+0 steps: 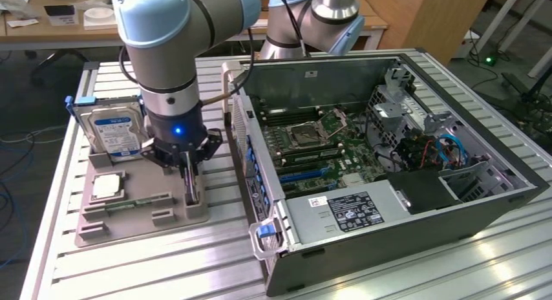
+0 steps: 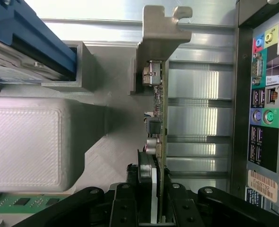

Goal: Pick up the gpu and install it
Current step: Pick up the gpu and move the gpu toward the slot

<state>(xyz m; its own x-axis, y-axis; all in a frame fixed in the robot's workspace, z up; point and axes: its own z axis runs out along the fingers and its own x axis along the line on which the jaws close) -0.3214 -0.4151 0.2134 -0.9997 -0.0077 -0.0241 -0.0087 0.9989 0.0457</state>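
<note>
In the exterior view's lower left, the gripper (image 1: pixel 190 182) stood directly above the gpu (image 2: pixel 159 101), jaws clamped across its thin edge. The card's long axis ran out from the grip toward its silver bracket (image 2: pixel 161 38).

Narrow lane — hard drive (image 1: pixel 116 133), case wall (image 1: pixel 244 141) flank pincer (image 1: pixel 191 196).

In the exterior view, the tray (image 1: pixel 172 217) lies on the table (image 1: pixel 129 269), with the case (image 1: pixel 388 243) at its three o'clock. On the tray, the drive (image 1: pixel 116 132) stands at eleven, the memory stick (image 1: pixel 138 202) lies at seven, and the gpu (image 2: pixel 159 109) stands on edge at three, between the fingers of my gripper (image 1: pixel 191 195).
</note>
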